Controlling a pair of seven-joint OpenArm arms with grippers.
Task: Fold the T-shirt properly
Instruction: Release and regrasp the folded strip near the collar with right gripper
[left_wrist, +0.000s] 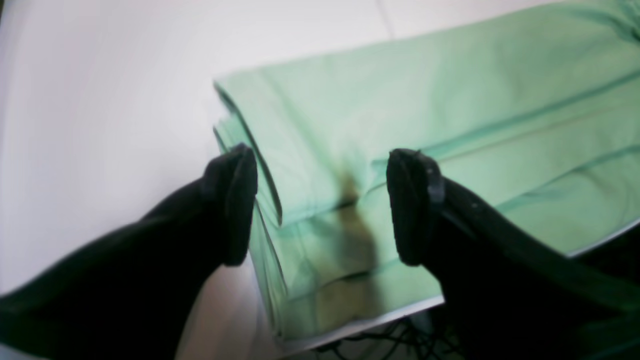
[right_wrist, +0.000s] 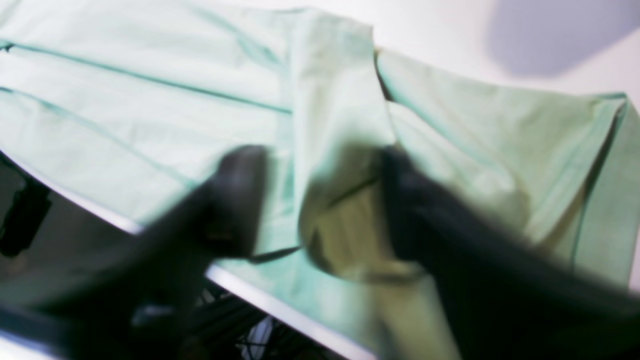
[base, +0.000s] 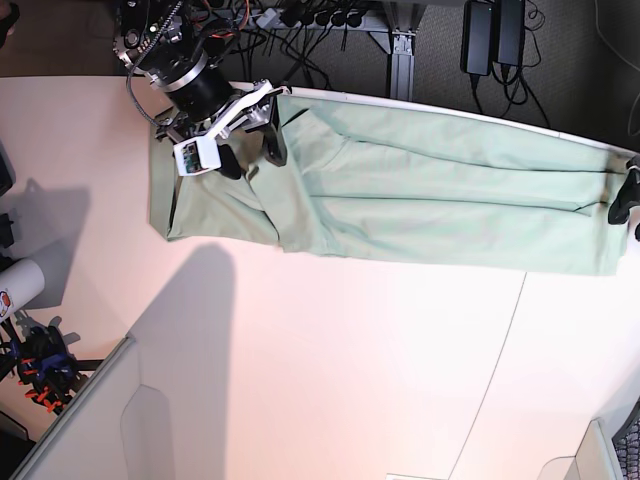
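The pale mint-green T-shirt (base: 430, 190) lies folded lengthwise into a long strip along the table's far edge. My right gripper (base: 250, 155) is open over its left part, near where a sleeve spreads out. In the blurred right wrist view, the right gripper (right_wrist: 322, 205) has a raised fold of the shirt (right_wrist: 125, 100) between its spread fingers. My left gripper (base: 625, 200) is at the strip's right end, half out of view. In the left wrist view the left gripper (left_wrist: 325, 205) is open, straddling the layered end of the shirt (left_wrist: 400, 100). Collar, placket and label are hidden.
The shirt lies right at the white table's far edge (left_wrist: 350, 325), with cables and power bricks (base: 480, 35) below it. A grey divider panel (base: 90, 430) stands at front left. A white cylinder (base: 15, 285) and orange-blue clamps (base: 40, 370) are at the left edge.
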